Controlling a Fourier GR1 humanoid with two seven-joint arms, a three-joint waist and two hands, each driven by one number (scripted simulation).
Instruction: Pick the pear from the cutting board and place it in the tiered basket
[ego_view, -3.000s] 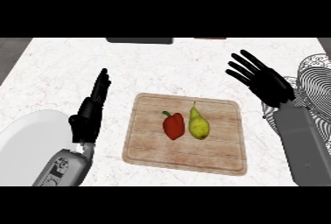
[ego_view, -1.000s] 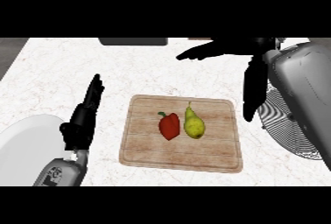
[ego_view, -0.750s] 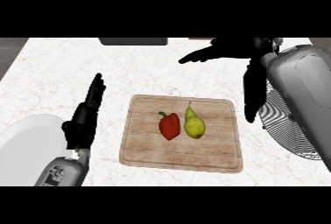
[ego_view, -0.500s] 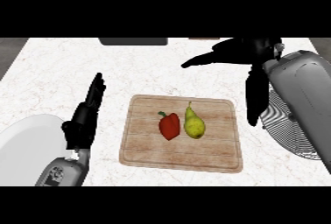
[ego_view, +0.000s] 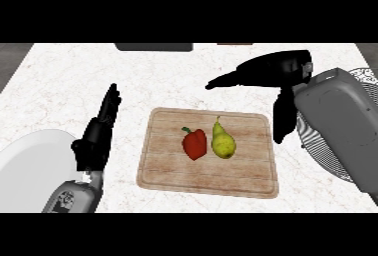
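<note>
A yellow-green pear (ego_view: 222, 142) lies on the wooden cutting board (ego_view: 209, 177), stem pointing away from me, touching or nearly touching a red bell pepper (ego_view: 195, 144) on its left. My right hand (ego_view: 269, 73) hovers above the counter beyond the board's far right corner, fingers straight and pointing left, holding nothing. Its dark thumb points down by the board's right edge. The wire tiered basket (ego_view: 317, 152) shows at the right edge, mostly hidden by my grey right forearm (ego_view: 345, 125). My left hand (ego_view: 98, 131) rests open, edge-on, left of the board.
A white plate (ego_view: 33, 172) sits at the lower left beside my left forearm. A dark object (ego_view: 153, 47) lies at the counter's far edge. White marble counter surrounds the board.
My right hand has come down and toward the board, its fingers still pointing left. Three seconds ago it stood open, fingers up, right of the board. Pear, pepper and left hand have not moved.
</note>
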